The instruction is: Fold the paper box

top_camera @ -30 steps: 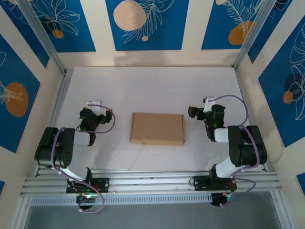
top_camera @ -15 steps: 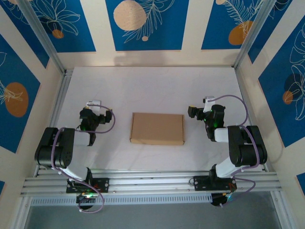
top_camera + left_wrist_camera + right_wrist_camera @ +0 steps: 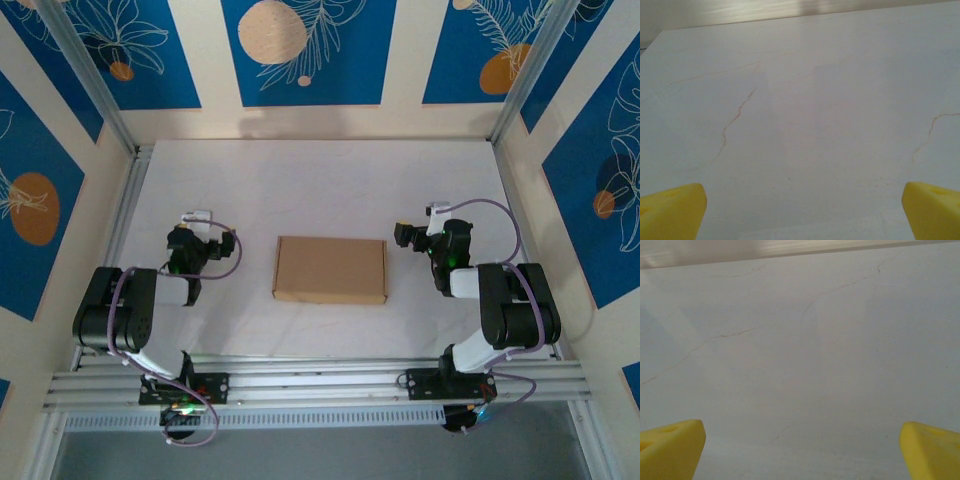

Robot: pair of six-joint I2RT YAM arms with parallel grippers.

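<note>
Left gripper (image 3: 802,210) and right gripper (image 3: 801,450) both gape wide, holding nothing, at 9 and 3 o'clock of the closed paper box (image 3: 331,269), contents hidden

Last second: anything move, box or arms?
Nothing visibly changed. The paper box lies in the same spot between the arms, untouched. The left end effector and right end effector are both open and apart from it, as before.

The paper box (image 3: 330,269) is seen as matt, smooth brown cardboard. The worktop (image 3: 800,125) is finished white, smooth and faintly veined, with a soft sheen. The left gripper's (image 3: 800,217) fingertips (image 3: 672,210) are made of matt yellow plastic.
</note>
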